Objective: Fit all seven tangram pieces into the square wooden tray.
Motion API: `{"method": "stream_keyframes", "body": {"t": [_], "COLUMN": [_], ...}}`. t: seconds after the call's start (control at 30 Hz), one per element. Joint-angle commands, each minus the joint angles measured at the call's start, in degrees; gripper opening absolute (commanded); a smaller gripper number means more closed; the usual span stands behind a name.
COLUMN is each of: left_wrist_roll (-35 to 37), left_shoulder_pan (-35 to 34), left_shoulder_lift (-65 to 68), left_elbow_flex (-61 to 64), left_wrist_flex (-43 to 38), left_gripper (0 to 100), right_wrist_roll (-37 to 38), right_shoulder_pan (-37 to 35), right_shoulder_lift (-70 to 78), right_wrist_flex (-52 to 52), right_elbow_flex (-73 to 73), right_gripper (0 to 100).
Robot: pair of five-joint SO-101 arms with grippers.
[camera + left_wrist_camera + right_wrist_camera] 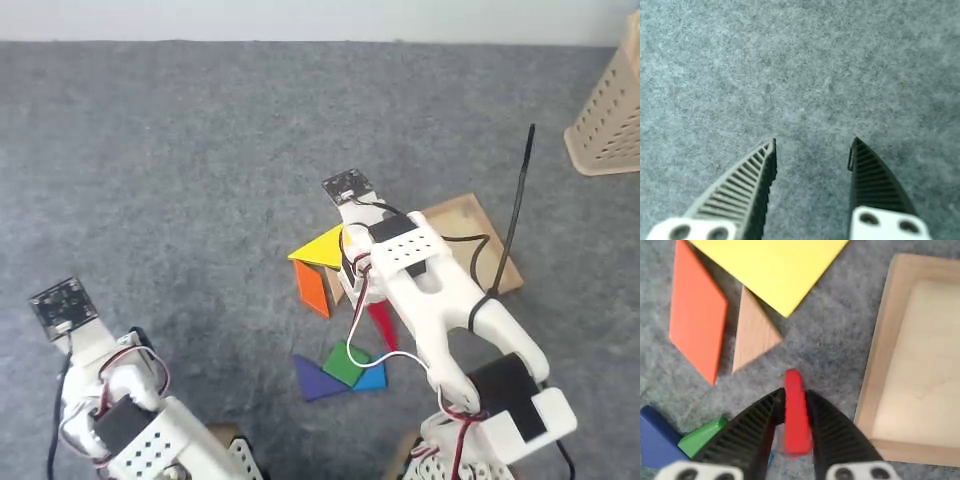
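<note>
Grey carpet (200, 150) covers the table. The wooden tray (495, 262) lies flat on it beside the right arm (440, 300), which hides part of the tray in the high view. The tray floor shows bare wood in the right wrist view.

Right gripper (795, 392): fingers clenched on the red piece (796, 415), which stands on edge between them. The red piece is outside the tray, just beside its near rim. Whether it touches the carpet cannot be told.

Ahead of the right gripper lie three pieces, flat on the carpet:
- wooden triangle (754, 332), nearest the fingertips, apart from them
- orange piece (695, 325), just beside the wooden triangle
- yellow piece (775, 265), just beyond both, one corner pointing at the wooden triangle

Nearer the arm bases, the green piece (345, 365) sits between the dark blue piece (318, 380) and the light blue piece (375, 380), touching both. The red piece is near this group.

Left gripper (812, 145): fingers released and spread, with bare carpet beneath. The left arm (130, 420) stands well apart from the pieces and the tray.

A black strap (518, 200) rises from the right arm across the tray. A perforated basket (610, 110) stands at the table's far edge, well apart from the tray
</note>
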Motion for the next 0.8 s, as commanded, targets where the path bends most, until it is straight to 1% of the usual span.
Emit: {"method": "stream_keyframes", "body": {"t": [0.0, 0.1, 0.2, 0.4, 0.5, 0.6, 0.7, 0.77], "left_wrist_roll": [0.5, 0.5, 0.5, 0.5, 0.5, 0.5, 0.5, 0.5], "left_shoulder_pan": [0.1, 0.1, 0.1, 0.1, 0.1, 0.1, 0.1, 0.1], "left_shoulder_lift": [-0.6, -0.6, -0.6, -0.6, -0.6, -0.6, -0.6, -0.6], "left_elbow_flex": [-1.1, -1.1, -1.1, -1.1, -1.1, -1.1, -1.1, -1.1], "left_wrist_flex": [0.2, 0.2, 0.2, 0.2, 0.2, 0.2, 0.2, 0.2], "left_gripper": [23, 23, 23, 23, 23, 23, 23, 23], "right_wrist_roll": [1.9, 2.3, 2.4, 8.9, 16.4, 24.2, 33.3, 36.3], "right_shoulder_pan": [0.7, 0.8, 2.7, 12.3, 17.9, 22.9, 25.7, 26.9], "right_shoulder_lift": [-1.3, -3.6, -8.9, -18.1, -17.4, -13.1, -6.4, -1.6], "right_wrist_flex": [0.8, 2.7, 6.2, 14.0, 14.7, 14.2, 14.2, 14.6], "right_elbow_flex": [-0.6, -1.8, -4.0, -10.9, -13.5, -15.5, -19.6, -23.5], "right_gripper": [1.5, 0.6, 0.6, 0.6, 0.6, 0.6, 0.6, 0.6]}}
